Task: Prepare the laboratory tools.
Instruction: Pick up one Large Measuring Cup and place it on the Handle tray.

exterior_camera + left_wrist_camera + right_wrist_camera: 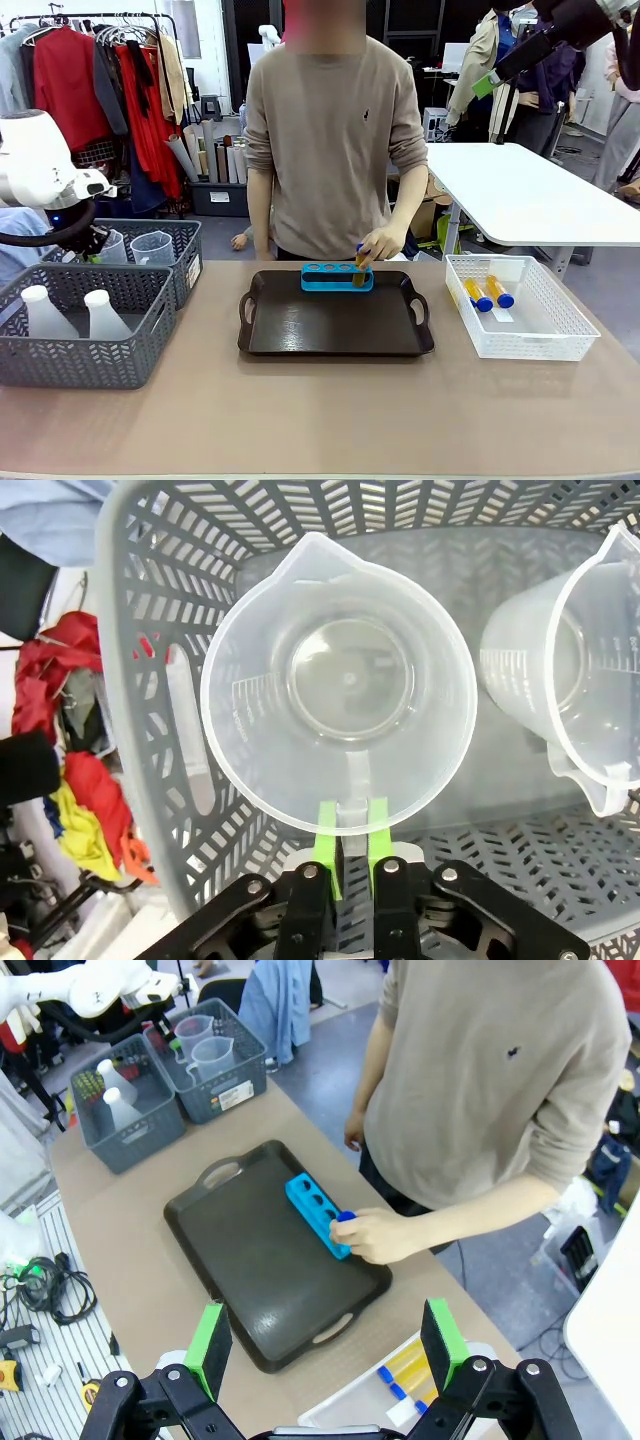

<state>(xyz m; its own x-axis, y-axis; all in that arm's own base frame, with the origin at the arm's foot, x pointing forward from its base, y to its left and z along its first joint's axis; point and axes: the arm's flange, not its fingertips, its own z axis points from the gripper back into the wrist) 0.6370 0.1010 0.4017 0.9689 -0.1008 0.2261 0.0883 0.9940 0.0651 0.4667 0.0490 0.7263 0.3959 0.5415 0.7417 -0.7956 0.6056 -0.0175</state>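
Clenching my left gripper (352, 825) on the measuring jug (340, 680) handle, I aim to lift straight, avoiding the second jug (575, 650).

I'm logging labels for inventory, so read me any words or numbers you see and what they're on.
No text reads clearly.
Graduation marks on the measuring jug: too faint to read.
Printed scale on the second jug: blurred.
White label on the grey basket: too small.

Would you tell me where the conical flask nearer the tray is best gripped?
Probably by its narrow neck, from straight above: the flask stands upright in the grey basket, whose walls and the neighbouring flask block its wide body from the sides.
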